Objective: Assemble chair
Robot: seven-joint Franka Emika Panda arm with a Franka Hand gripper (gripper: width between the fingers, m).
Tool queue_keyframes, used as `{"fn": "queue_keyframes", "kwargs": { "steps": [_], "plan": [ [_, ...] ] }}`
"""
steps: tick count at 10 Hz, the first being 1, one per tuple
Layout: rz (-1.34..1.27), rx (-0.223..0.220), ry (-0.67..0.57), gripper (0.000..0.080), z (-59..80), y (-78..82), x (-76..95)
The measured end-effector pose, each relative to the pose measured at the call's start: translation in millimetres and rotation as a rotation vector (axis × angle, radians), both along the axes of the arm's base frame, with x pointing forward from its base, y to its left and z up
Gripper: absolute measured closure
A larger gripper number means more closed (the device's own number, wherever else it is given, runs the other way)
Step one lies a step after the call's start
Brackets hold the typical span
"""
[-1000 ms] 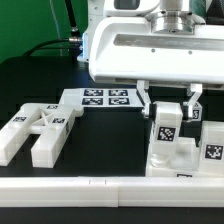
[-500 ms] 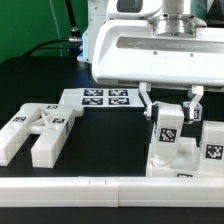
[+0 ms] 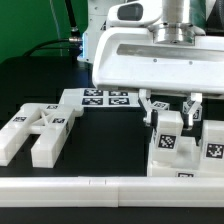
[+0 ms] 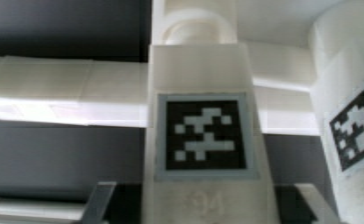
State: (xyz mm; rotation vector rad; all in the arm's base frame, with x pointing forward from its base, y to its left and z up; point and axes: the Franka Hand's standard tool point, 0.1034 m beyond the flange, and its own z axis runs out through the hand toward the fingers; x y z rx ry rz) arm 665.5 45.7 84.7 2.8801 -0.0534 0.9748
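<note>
The chair parts are white blocks with black-and-white tags. At the exterior view's right, an upright tagged block [image 3: 168, 133] stands on a partly built piece [image 3: 178, 163], beside another tagged block [image 3: 213, 142]. My gripper [image 3: 170, 117] is closed on the upright block's top, one finger on each side. In the wrist view the same block [image 4: 205, 130] fills the middle. It sits between the fingers, and the gripper [image 4: 205, 207] is holding it. One loose tagged part lies at the exterior view's left.
The marker board [image 3: 102, 97] lies flat behind the parts, mid-table. A long plain white rail [image 3: 100, 191] runs along the front edge. The arm's large white body [image 3: 150, 55] hangs over the right half. The table top is black.
My gripper has come down a little, bringing the upright block down with it. The other parts have not moved.
</note>
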Motion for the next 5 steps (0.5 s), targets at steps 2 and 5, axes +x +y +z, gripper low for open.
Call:
{"fn": "queue_keyframes", "kwargs": {
  "steps": [2, 5],
  "plan": [
    [0.007, -0.009, -0.035, 0.0509, 0.2, 0.5, 1.8],
    [0.015, -0.018, -0.032, 0.0272, -0.1, -0.5, 1.8]
  ]
}}
